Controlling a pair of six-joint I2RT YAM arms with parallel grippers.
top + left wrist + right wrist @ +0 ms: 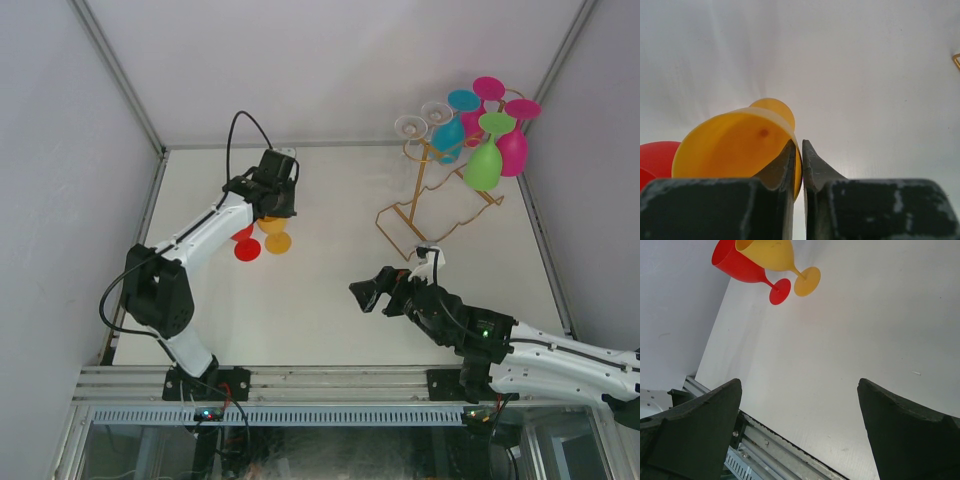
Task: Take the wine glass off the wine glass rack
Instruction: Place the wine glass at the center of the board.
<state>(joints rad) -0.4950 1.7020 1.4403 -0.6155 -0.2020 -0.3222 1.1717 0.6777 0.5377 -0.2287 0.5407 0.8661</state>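
The gold wire wine glass rack (430, 215) stands at the back right with green (483, 165), pink (513, 150), blue (447, 135) and clear (410, 127) wine glasses hanging bowl-down from its arms. A yellow wine glass (277, 240) (735, 145) (775, 255) stands on the table at the left, beside a red one (247, 249) (740, 265). My left gripper (271, 212) (799, 150) is over the yellow glass, shut on its rim wall, one finger inside the bowl and one outside. My right gripper (365, 293) (800, 382) hovers open and empty at mid table.
White walls close the table in at the left, back and right. A metal rail (770, 450) runs along the near edge under my right gripper. The rack's rectangular base (400, 225) lies just beyond my right wrist.
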